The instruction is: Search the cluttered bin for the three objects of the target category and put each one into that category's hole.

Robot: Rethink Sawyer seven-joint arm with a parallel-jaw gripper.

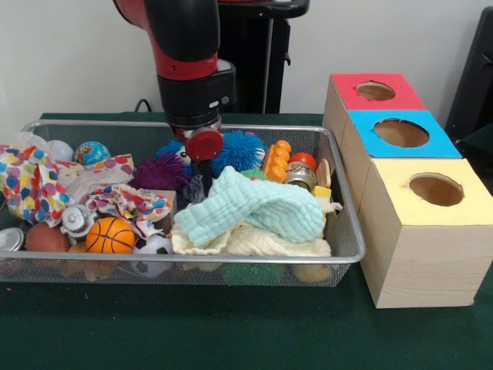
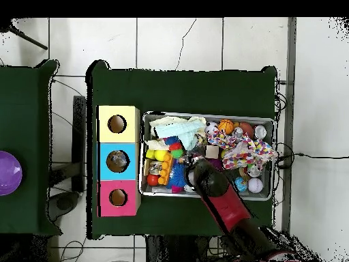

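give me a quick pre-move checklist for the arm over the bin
1. Tool inside the wire bin: ok, low among the toys near the back wall.
2. Tool open or shut: cannot tell, clutter hides it.
3. Holding anything: cannot tell.
4. Red box, blue box and yellow box holes unobstructed: ok from the front view.
5. Blue box empty: not ok, the overhead view shows something inside.
6. Contents exposed: not ok, a light blue cloth covers items at the bin's front.
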